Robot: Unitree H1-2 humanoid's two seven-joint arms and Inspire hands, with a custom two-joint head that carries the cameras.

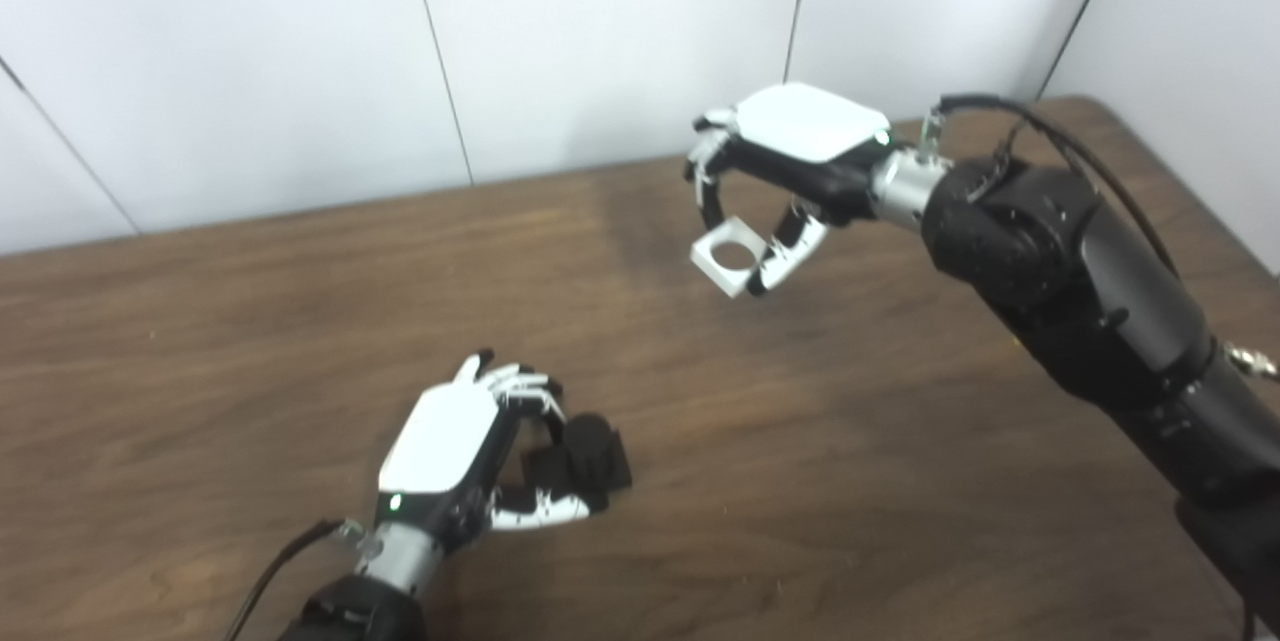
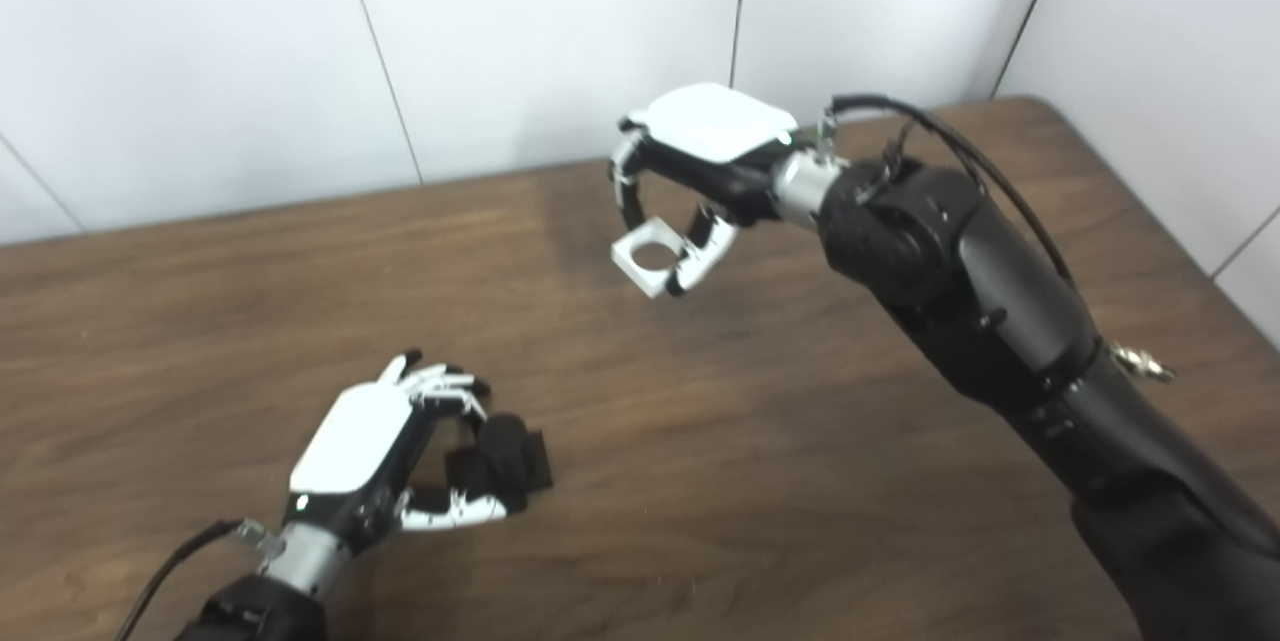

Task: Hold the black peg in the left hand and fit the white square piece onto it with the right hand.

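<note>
The black peg [image 1: 585, 461] lies low near the table's front left, and my left hand [image 1: 470, 451] is curled round it, fingers above and thumb below. The white square piece [image 1: 728, 257], with a round hole through its middle, hangs above the table near the back centre. My right hand [image 1: 785, 161] is shut on it, pinching it between fingers and thumb with the hole facing up towards the camera. The two hands are well apart, the piece up and to the right of the peg.
The brown wooden table [image 1: 250, 321] runs to a white panelled wall [image 1: 300, 51] at the back. Its right edge and back right corner [image 1: 1100, 106] lie just beyond my right forearm [image 1: 1090, 291].
</note>
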